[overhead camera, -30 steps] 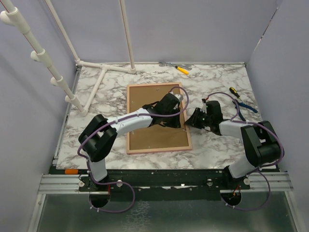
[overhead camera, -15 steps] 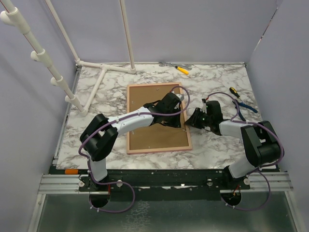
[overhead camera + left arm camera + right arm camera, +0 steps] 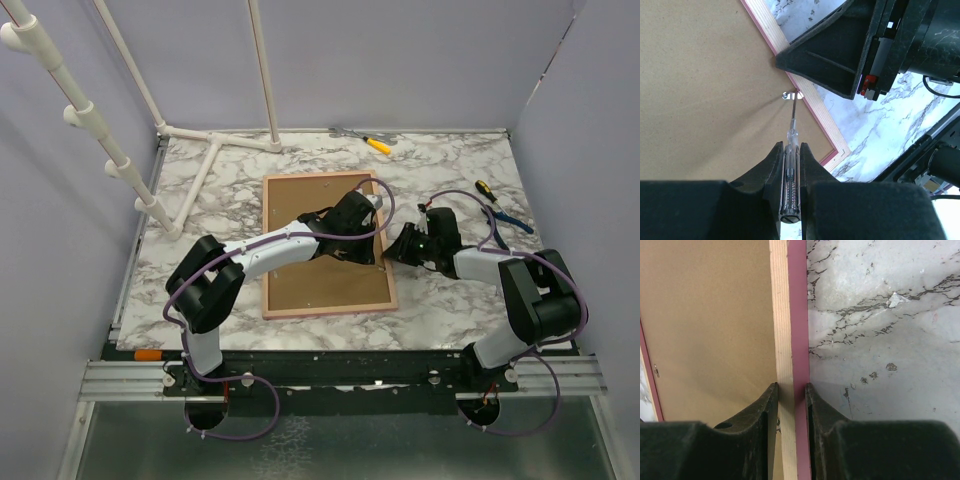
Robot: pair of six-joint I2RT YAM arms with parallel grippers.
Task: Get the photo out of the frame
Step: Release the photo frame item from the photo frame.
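Note:
The frame [image 3: 315, 275] lies face down on the marble table, its brown fibreboard back [image 3: 700, 90] up. The photo is hidden under the back. My left gripper [image 3: 368, 240] is over the frame's right side. In the left wrist view it [image 3: 790, 147] is shut on a clear-handled screwdriver [image 3: 791, 170]. The screwdriver's tip touches a small metal clip [image 3: 788, 95] beside the pink border. My right gripper [image 3: 393, 250] is shut on the frame's right edge. In the right wrist view it [image 3: 791, 387] has one finger on the back side and one on the outer side of the border [image 3: 789, 315].
A yellow-handled screwdriver [image 3: 377, 145] lies at the back of the table. More hand tools [image 3: 497, 208] lie at the right. A white pipe stand [image 3: 200, 175] fills the back left. Another metal clip [image 3: 656, 371] shows on the frame's opposite side. Purple walls enclose the table.
My left wrist has stayed still over the frame with the screwdriver in it. The right arm and the frame have not moved.

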